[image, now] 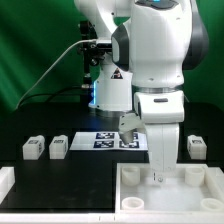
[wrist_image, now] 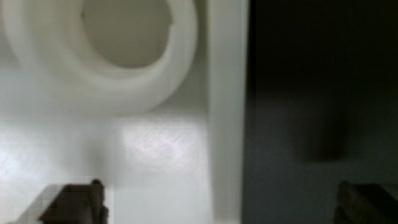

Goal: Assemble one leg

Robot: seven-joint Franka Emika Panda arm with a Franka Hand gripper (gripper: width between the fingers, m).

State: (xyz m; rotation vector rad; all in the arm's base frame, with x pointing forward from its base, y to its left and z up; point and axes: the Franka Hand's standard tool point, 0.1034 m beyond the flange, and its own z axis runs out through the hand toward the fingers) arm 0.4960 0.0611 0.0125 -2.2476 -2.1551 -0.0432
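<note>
The marker board lies between one leg and another leg, behind the panel.

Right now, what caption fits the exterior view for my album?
Gripper low by the panel, legs lying on the table.

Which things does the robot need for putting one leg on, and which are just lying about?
For the job: small white plastic leg blocks with square tags, two on the exterior view's left, one on its right; large flat white square panel; open two-finger gripper.
Lying about: thin flat white marker board; black table.
</note>
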